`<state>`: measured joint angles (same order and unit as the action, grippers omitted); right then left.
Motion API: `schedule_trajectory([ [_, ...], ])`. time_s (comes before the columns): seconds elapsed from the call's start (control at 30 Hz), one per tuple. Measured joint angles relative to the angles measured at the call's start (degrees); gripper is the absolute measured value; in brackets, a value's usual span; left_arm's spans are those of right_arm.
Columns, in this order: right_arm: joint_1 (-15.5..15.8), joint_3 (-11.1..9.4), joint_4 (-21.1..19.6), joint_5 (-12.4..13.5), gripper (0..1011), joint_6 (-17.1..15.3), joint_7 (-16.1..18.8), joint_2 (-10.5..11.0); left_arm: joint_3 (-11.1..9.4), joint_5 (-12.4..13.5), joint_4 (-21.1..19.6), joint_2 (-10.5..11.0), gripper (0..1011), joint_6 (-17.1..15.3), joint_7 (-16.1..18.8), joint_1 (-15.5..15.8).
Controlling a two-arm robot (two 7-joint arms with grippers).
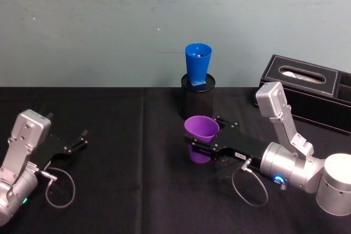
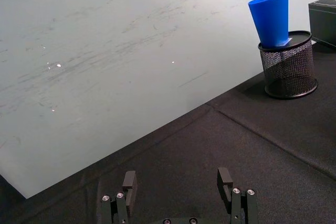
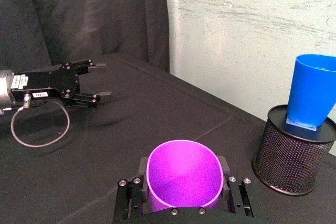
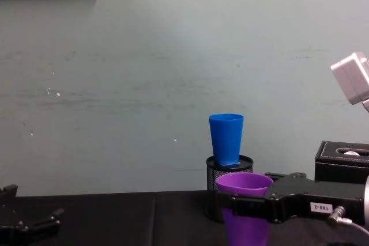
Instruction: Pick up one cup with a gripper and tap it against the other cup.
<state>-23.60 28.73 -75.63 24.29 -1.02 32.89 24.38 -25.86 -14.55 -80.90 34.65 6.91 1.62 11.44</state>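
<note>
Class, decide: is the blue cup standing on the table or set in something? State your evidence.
Neither: the blue cup stands upright, mouth up, its base on the flat top of the black mesh pen holder.

Right gripper (image 1: pixel 204 132): black, flat jaws, silver screws (image 3: pixel 232 179) at jaw bases, white label (image 4: pixel 319 207) behind jaws. Farther back: silver cylinder wrist (image 1: pixel 288 169), blue glowing ring (image 1: pixel 278 180), grey cable loop (image 1: pixel 233 184), boxy silver housing (image 1: pixel 272 102). Left gripper (image 1: pixel 67 125): same black jaws, white sticker (image 3: pixel 18 81), grey cable (image 1: pixel 73 186), silver block (image 1: pixel 27 130), green light (image 1: pixel 24 201) behind.
</note>
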Motion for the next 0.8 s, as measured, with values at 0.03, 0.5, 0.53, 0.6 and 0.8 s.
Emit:
schedule_trajectory([
  [0.03,0.0,0.0,0.0,0.0,741,0.0,0.0,0.0,0.0,0.0,0.0,0.0,1004,0.0,0.0,0.0],
  [0.5,-0.25,0.62,3.02,0.03,741,1.96,1.73,-1.19,0.0,0.0,0.0,0.0,1005,0.0,0.0,0.0],
  [0.53,-0.18,0.63,3.17,0.05,741,2.07,1.78,-1.24,0.0,0.0,0.0,0.0,1005,0.0,0.0,-0.01],
  [0.6,0.08,0.61,3.63,0.13,741,2.48,1.91,-1.35,0.0,0.0,0.0,0.0,1004,0.0,0.0,0.0],
  [0.8,0.59,0.5,4.17,0.16,741,3.14,1.97,-1.44,0.0,0.0,0.0,0.0,1004,0.0,0.0,-0.01],
])
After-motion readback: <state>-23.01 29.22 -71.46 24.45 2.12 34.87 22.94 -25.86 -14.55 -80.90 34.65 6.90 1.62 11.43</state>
